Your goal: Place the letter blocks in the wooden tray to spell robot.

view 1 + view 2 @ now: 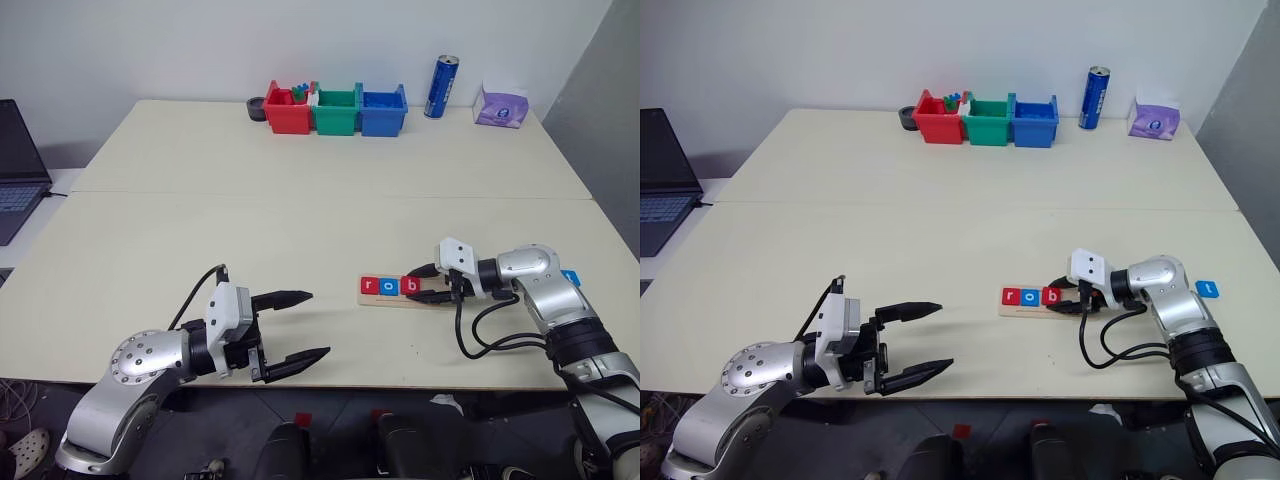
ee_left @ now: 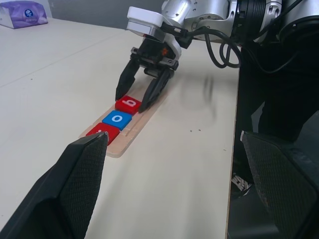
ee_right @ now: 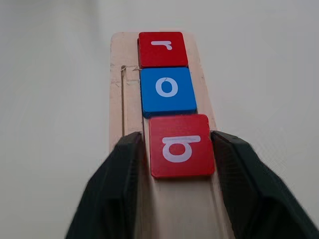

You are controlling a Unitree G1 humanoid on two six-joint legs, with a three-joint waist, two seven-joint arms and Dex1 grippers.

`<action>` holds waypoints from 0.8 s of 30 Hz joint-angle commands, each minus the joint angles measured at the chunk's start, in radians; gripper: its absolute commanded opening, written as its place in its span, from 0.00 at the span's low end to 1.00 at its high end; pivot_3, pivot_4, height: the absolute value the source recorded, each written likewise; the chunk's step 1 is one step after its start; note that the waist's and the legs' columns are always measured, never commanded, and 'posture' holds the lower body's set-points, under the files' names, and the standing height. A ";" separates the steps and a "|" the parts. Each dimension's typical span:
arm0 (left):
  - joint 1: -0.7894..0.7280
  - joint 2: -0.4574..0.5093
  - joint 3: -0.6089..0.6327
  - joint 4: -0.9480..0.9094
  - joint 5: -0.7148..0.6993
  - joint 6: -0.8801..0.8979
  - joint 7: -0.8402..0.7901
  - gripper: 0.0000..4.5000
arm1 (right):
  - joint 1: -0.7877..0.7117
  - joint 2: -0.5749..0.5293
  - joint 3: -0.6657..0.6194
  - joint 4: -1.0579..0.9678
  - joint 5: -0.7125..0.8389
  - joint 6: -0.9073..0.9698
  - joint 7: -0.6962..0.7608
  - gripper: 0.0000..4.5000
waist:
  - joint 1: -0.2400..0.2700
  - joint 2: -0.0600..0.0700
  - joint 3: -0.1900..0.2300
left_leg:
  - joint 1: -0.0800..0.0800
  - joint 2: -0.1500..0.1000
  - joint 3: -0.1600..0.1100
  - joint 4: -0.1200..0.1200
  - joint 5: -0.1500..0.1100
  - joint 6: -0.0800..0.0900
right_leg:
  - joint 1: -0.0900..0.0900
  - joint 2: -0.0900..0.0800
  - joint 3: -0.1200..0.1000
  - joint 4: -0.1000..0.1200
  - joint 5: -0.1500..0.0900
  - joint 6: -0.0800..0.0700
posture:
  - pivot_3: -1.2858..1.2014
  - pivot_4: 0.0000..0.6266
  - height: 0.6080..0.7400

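The wooden tray [image 3: 127, 89] lies near the table's front edge on the right. In its groove sit three letter blocks in a row: a red "r" [image 1: 369, 286], a blue "o" [image 1: 390, 286] and a red "b" [image 3: 182, 145]. My right gripper [image 1: 412, 288] is open and low over the tray, one finger on each side of the "b", which rests flat in the groove. A narrow strip of wood shows between one finger [image 3: 117, 179] and the tile. Another blue block [image 1: 1207, 289] lies on the table beyond my right forearm. My left gripper [image 1: 318, 324] hangs open and empty at the front left.
Red [image 1: 287, 110], green [image 1: 336, 112] and blue [image 1: 382, 112] bins stand at the table's far edge, with a blue can [image 1: 441, 87] and a purple tissue pack [image 1: 501, 105] to their right. A laptop [image 1: 15, 165] sits at the far left.
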 commanded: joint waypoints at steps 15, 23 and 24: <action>-0.013 0.002 0.009 -0.053 -0.007 0.005 0.024 1.00 | 0.004 -0.116 -0.155 -0.166 0.111 0.202 -0.029 0.99 | 0.003 0.000 0.000 | 0.000 0.000 0.000 0.000 0.000 0.000 | 0.000 -0.001 0.000 0.000 0.000 0.000 | 0.52 0.24 1.00; -0.026 -0.037 -0.030 -0.055 -0.001 0.006 0.051 1.00 | 0.295 -0.146 -0.456 -0.390 0.108 0.420 -0.419 0.99 | 0.004 0.000 0.000 | -0.001 0.000 -0.001 0.000 0.000 0.000 | 0.000 -0.002 0.001 0.000 -0.001 0.001 | 0.52 0.24 1.00; -0.035 -0.042 -0.035 -0.047 0.000 0.006 0.051 1.00 | 0.326 -0.128 -0.486 -0.405 0.090 0.437 -0.490 0.99 | 0.004 0.000 0.000 | -0.001 -0.001 -0.001 0.000 0.000 0.000 | 0.000 -0.002 0.001 0.000 -0.001 0.002 | 0.52 0.24 1.00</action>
